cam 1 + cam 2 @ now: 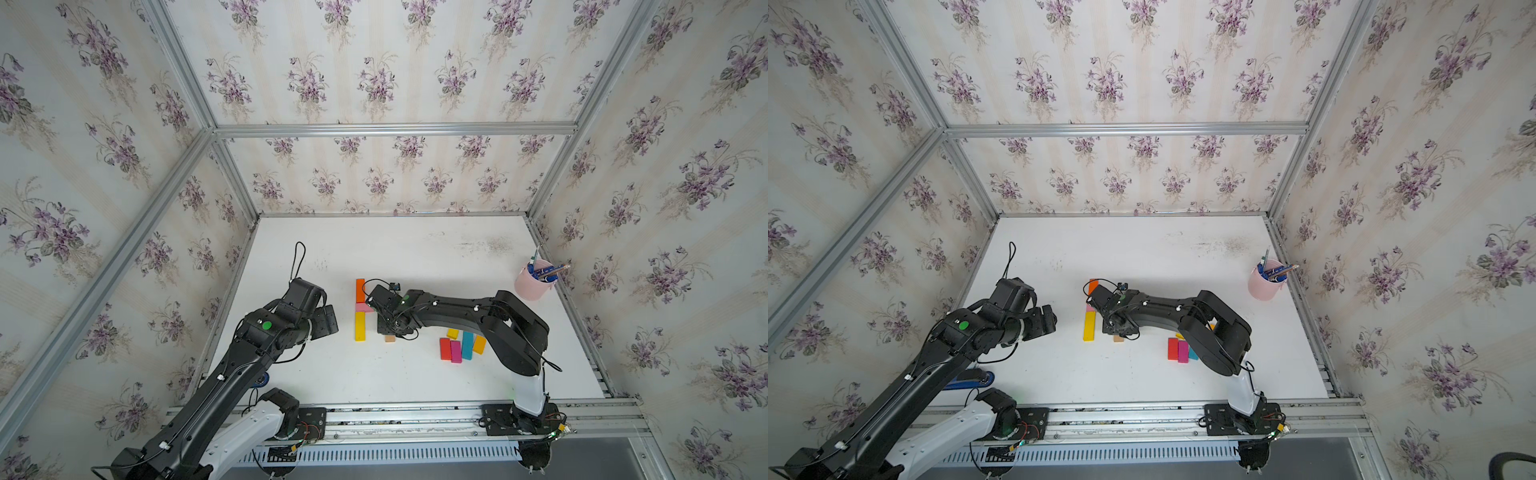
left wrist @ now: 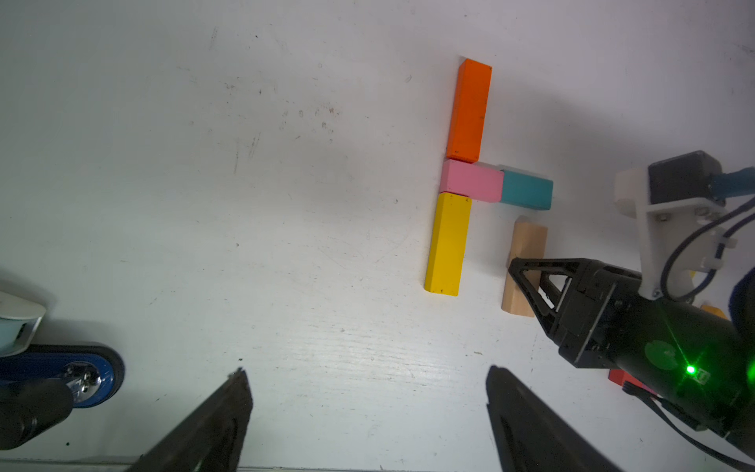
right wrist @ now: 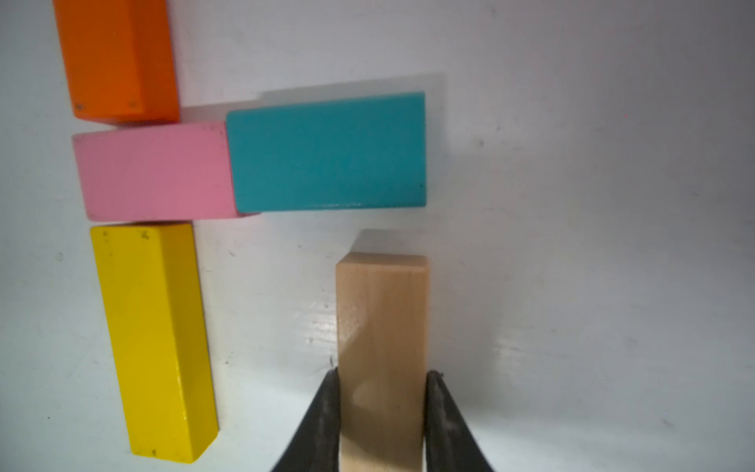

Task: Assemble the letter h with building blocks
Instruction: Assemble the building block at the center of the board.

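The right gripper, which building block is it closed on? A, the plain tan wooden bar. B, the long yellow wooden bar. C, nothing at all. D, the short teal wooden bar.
A: in the right wrist view the right gripper has its jaws pressed against both long sides of the plain tan wooden bar.

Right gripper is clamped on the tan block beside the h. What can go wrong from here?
1. The tan block in the right gripper sits short of the teal block; released here, the leg likely leaves a gap.
2. Pushed further, it may shove the teal block out of line with the pink block.
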